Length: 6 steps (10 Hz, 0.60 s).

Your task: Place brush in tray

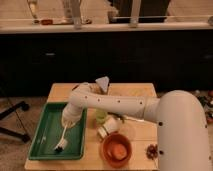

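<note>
The green tray (pixel 44 134) sits at the table's front left. The brush (pixel 63 137) is inside it, its slim white handle slanting up toward my gripper and its dark bristle head (pixel 59 148) low against the tray floor near the front. My gripper (pixel 68 121) hangs over the tray's right half, right at the top end of the handle. Whether the brush is still held or lies free I cannot tell.
An orange-brown bowl (pixel 116 149) stands just right of the tray at the front. A green cup (pixel 101 116) and a white object (pixel 108 128) sit under my arm. A grey cone-shaped item (pixel 103 83) is at the back. A chair base (pixel 11 114) stands on the floor to the left.
</note>
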Tool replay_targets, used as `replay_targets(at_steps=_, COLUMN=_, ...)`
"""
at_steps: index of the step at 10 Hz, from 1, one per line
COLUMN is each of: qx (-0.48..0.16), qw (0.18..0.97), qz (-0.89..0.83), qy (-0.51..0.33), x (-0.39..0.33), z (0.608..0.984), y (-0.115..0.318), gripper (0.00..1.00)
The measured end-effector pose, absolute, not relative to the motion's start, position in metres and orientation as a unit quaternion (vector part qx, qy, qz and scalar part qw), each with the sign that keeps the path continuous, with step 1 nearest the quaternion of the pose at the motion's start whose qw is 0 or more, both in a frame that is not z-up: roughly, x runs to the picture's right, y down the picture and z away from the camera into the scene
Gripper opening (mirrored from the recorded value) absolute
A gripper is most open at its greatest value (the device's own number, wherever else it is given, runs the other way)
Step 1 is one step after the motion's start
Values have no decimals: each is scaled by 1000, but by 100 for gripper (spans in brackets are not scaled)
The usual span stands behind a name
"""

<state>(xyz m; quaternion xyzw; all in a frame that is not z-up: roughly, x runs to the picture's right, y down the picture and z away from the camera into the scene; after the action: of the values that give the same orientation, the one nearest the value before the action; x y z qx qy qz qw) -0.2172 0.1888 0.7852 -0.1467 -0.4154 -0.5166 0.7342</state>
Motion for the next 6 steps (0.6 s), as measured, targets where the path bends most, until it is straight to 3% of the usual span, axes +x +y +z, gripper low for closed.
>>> replay_targets(at_steps=1, qx=-145, qw=732, qz=-520, qy=-417, x=-219, z=785, y=189, gripper=80)
replay_targets(at_steps=6, qx=-144, qw=728, qz=-530, qy=-411, x=-222, z=781, y=185, gripper=80)
